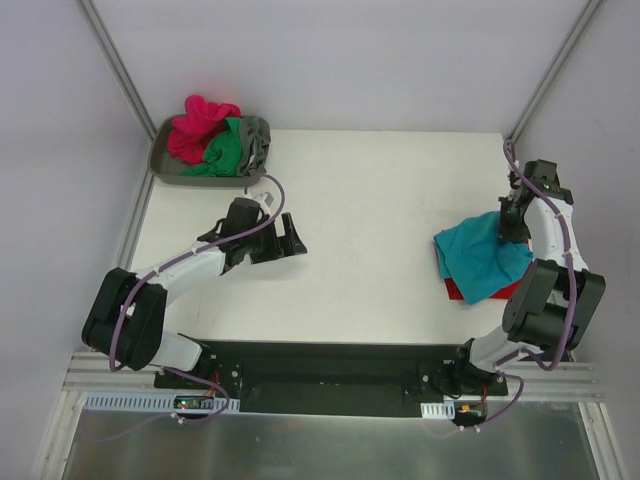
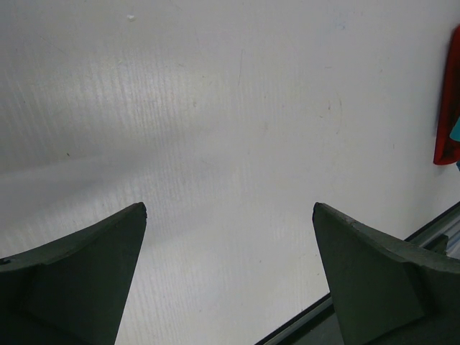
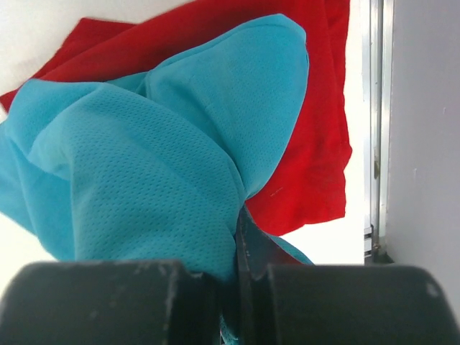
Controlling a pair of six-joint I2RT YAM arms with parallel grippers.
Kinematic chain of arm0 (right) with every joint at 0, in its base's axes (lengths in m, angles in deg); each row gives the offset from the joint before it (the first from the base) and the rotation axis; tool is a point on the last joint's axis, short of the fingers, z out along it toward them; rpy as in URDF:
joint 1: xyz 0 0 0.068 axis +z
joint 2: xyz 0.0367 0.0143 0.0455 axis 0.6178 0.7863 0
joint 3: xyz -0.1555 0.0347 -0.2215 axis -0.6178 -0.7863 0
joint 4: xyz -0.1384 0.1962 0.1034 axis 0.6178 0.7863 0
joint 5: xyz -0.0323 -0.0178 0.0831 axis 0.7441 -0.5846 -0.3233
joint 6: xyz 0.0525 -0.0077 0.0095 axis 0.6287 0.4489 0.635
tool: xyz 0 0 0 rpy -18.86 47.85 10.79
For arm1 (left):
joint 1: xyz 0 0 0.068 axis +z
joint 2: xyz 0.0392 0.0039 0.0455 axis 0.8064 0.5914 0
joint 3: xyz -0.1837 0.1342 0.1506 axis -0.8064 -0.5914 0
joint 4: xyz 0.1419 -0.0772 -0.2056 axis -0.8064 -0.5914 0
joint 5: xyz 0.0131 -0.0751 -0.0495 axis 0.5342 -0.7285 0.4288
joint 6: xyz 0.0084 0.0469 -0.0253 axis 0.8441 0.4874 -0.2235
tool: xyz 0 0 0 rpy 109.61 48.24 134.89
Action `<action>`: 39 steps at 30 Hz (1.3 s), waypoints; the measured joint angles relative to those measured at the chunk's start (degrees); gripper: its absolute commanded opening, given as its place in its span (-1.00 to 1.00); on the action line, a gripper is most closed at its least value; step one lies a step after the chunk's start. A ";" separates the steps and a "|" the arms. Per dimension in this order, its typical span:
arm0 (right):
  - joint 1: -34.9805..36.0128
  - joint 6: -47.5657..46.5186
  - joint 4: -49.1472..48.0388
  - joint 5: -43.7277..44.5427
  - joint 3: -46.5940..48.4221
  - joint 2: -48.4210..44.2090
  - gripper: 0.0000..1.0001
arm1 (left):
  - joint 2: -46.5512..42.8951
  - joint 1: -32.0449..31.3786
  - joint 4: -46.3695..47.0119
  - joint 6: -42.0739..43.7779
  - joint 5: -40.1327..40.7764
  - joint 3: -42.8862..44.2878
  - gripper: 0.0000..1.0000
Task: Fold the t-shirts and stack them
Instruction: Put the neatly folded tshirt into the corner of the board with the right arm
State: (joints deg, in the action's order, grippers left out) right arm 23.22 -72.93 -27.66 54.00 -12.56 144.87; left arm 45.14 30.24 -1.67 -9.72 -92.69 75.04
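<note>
— White tabletop (image 1: 380,190) is filling the overhead view, with pale grey walls (image 1: 350,60) standing round it. What is lying on it?

— At the far left corner a grey plastic tray (image 1: 165,165) is holding a crumpled magenta-pink t-shirt (image 1: 200,125), a green t-shirt (image 1: 228,148) and a grey t-shirt (image 1: 257,140). By the right edge a teal mesh-cloth t-shirt (image 1: 480,258) is lying bunched on a flat red t-shirt (image 1: 456,291).

— And the arms?

— The left gripper (image 1: 290,240) is hovering over bare table left of centre, well apart from both piles, its jaws standing apart. The right gripper (image 1: 512,222) is holding up the far side of the teal shirt.

— What is the left wrist camera giving?

— Two dark fingers (image 2: 79,280), spread wide, are framing the white surface. The red t-shirt (image 2: 447,100) is peeking in at the right border.

— And the right wrist?

— The right gripper (image 3: 237,251) is clamping its jaws together on a fold of the teal mesh-cloth t-shirt (image 3: 144,158), which is rising in a hump towards the camera. The red t-shirt (image 3: 316,165) is lying spread underneath, reaching towards the desk's right edge, where a metal rail (image 3: 377,108) is running beside the grey wall.
</note>
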 measured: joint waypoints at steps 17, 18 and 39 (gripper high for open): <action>-10.99 11.43 -2.49 -10.08 -1.03 7.52 0.39 | 1.20 0.37 -0.68 0.00 -0.02 0.07 0.98; -11.02 11.76 -2.49 -10.03 -1.03 7.50 0.44 | 1.20 0.37 -0.72 0.00 -0.02 0.07 0.98; -6.49 16.98 -2.10 -0.31 -5.31 -16.06 0.93 | 1.18 0.37 -0.90 -0.02 -1.03 0.13 0.98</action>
State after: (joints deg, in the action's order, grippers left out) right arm 16.73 -55.95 -29.75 53.70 -17.87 128.80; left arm 46.32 30.61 -2.57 -9.74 -93.72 75.17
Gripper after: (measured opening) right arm 0.963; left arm 0.990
